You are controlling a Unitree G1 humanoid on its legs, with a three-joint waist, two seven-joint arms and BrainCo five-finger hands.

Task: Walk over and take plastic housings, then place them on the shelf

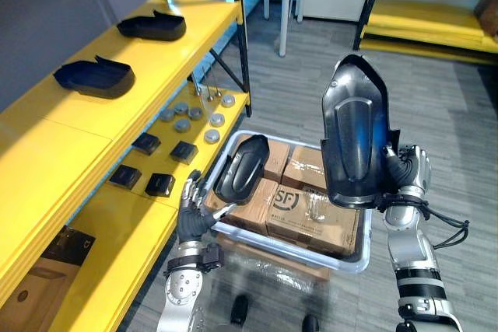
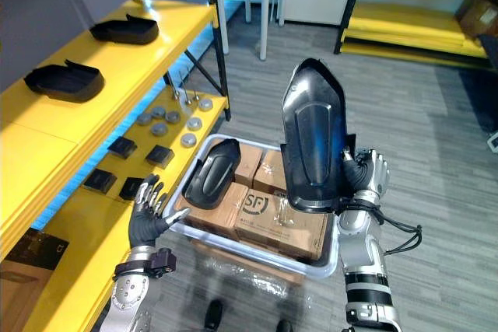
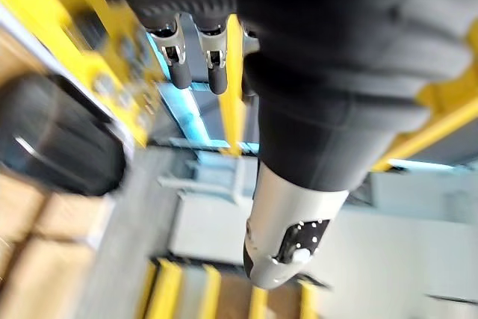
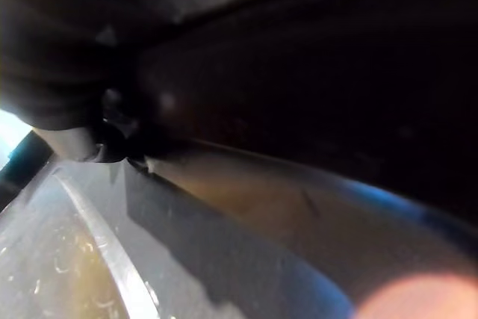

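Right hand [image 1: 406, 170] clamped round edge of glossy black plastic housing [image 1: 354, 134], upright above grey plastic crate [image 1: 296, 251]. Left hand [image 1: 193, 214] spread, empty, by crate's left rim. Advice: carry left, lay flat on yellow shelf [image 1: 47, 153], clear of black shelved housings [image 1: 95, 77].

Shelf [image 1: 47, 145] at my left bears two housings [image 1: 95, 77]; ahead, a third housing [image 1: 243, 167] lies on boxes [image 1: 311, 223] in a bin [image 1: 363, 258], a fourth housing [image 1: 354, 134] in my right hand [image 1: 406, 172] above

The right hand [image 1: 406, 170] is partly hidden behind the upright black housing [image 1: 354, 134] it grips, a dark blur in its wrist view, while the second housing [image 3: 63, 140], just beyond the left hand [image 1: 194, 214], smears to a shapeless dark patch in the left wrist view.
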